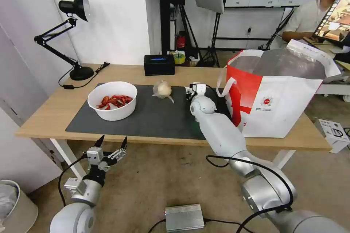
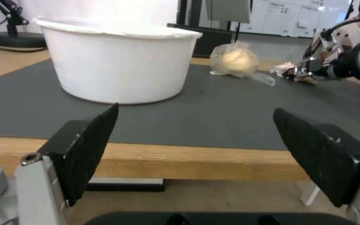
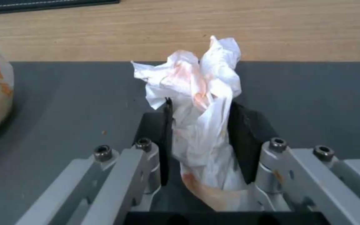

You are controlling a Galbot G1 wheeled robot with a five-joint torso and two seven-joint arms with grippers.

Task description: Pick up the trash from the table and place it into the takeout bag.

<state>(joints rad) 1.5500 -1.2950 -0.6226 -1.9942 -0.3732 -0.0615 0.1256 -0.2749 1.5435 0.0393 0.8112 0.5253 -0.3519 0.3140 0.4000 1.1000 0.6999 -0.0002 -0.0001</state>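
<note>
Black fingers [image 3: 240, 137] of the right gripper [image 3: 198, 125] are closing on the crumpled white tissue [image 3: 197, 90], stained orange, low over the dark grey mat [image 1: 153, 116] toward its far right, just left of the takeout bag [image 1: 277, 102]. Left of it lies the balled clear plastic bag [image 1: 162, 89], and farther left stands the white round bowl [image 1: 112, 100] of red shells. Before the table's [image 1: 47, 113] near edge, the left gripper [image 1: 111, 145] hangs spread wide, holding nothing.
</note>
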